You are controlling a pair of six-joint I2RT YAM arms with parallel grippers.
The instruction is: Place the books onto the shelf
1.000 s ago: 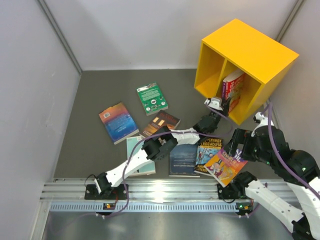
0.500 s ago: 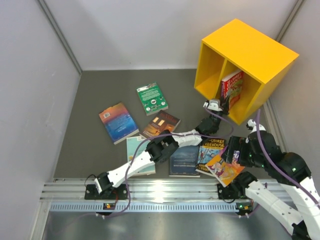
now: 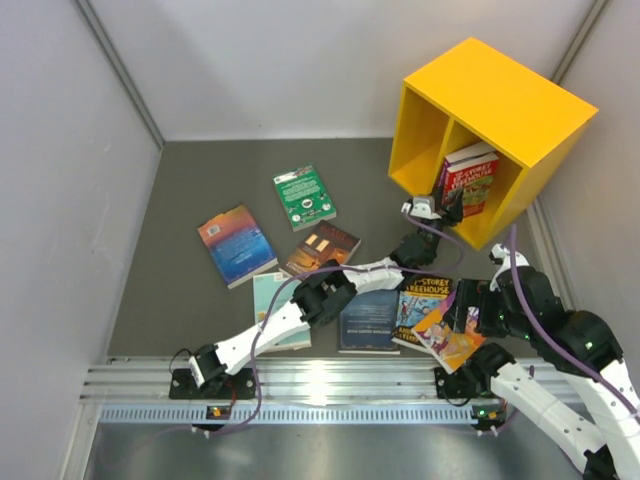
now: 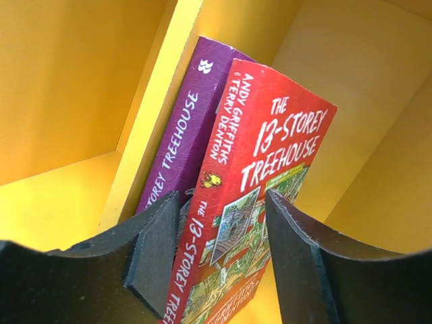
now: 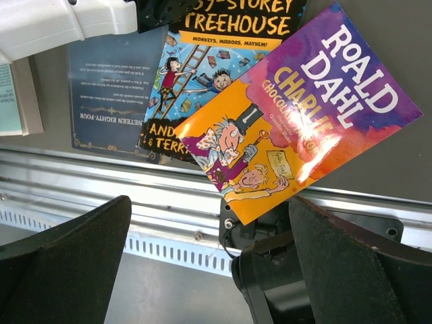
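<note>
**Left jaws loosen around the red book**

The left gripper [image 4: 219, 250], narrow a second ago, now stands parted. Between its fingers the red book [image 4: 270, 169] has straightened against the purple book [image 4: 182, 142] inside the shelf [image 4: 67, 81]. The right gripper [image 5: 209, 223] stays wide over the Roald Dahl book [image 5: 304, 108].

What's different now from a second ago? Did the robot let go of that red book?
Yes. The left hand pushed the red book deeper into the shelf, stood it more upright beside the purple book, then opened. The right arm moved lower, its open right hand above the Roald Dahl book. The floor books stayed put.
</note>
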